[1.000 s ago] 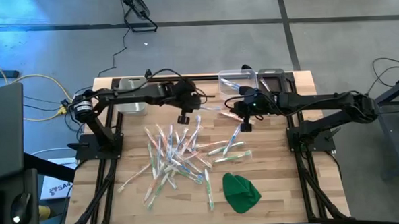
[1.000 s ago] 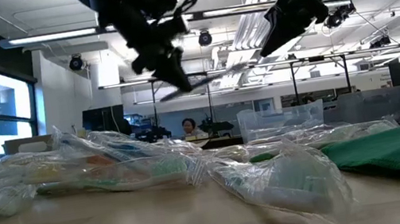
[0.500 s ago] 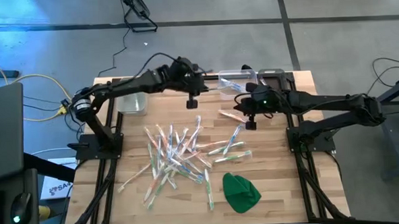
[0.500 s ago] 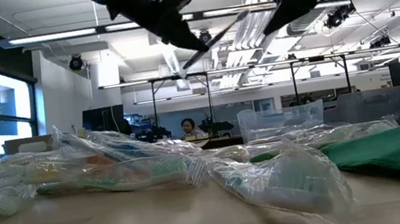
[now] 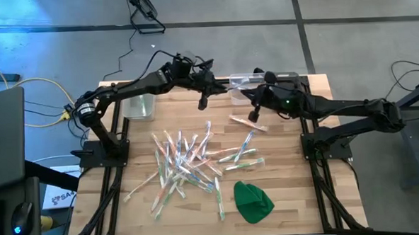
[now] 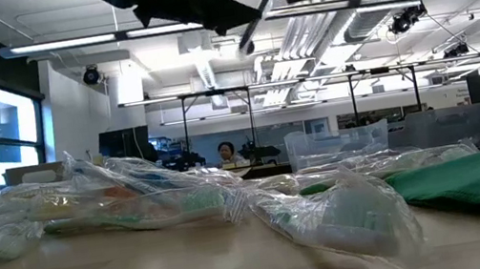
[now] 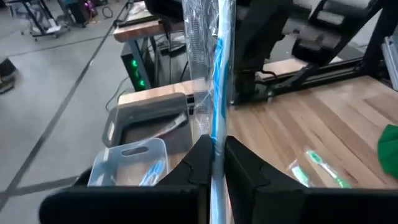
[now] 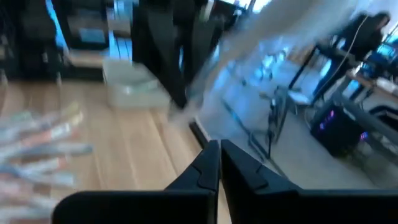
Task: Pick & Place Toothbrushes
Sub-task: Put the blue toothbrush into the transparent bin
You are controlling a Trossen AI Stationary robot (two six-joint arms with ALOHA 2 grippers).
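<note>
Left gripper [image 7: 213, 163] jaws clamped a wrapped blue toothbrush [image 7: 217, 93] above the clear bin [image 5: 250, 82] | right gripper [image 8: 219, 163] jaws closed, seemingly empty | we feared arms colliding there.

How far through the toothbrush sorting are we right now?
Early on. Done: a few wrapped brushes already lie in the clear plastic bin at the table's far edge. In hand: the left gripper is shut on a blue-accented wrapped toothbrush, raised near that bin; the right gripper is shut, seemingly empty. Left: the big pile of wrapped toothbrushes mid-table, beside the green cloth lump.
</note>
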